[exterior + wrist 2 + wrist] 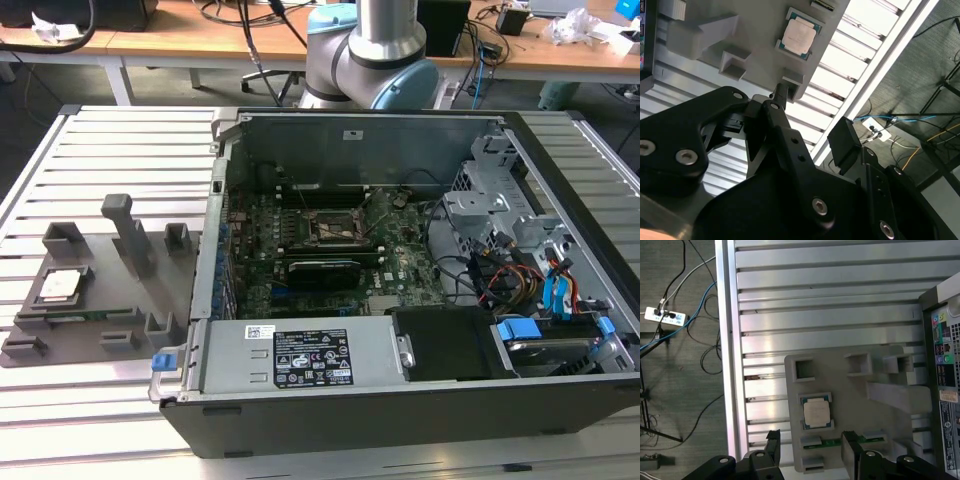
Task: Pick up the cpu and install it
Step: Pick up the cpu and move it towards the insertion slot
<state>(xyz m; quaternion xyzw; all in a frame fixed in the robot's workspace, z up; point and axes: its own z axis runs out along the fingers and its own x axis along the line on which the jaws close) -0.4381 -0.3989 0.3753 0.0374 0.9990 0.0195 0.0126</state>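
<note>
On grey tray (840, 390), cpu (817, 413) beneath spread tool (811, 441)

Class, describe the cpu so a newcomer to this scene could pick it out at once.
Start at the open computer case and look to the exterior view's left, where a grey holder plate lies on the slatted table. The cpu sits in a framed pocket there: the one flat silvery square among grey plastic blocks.

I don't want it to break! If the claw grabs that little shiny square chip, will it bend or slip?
Probably stiff, not bendy: the cpu looks like a flat plate with a metal top. Likely light, being small and thin. It might slip, since that top looks smooth and shiny.
</note>
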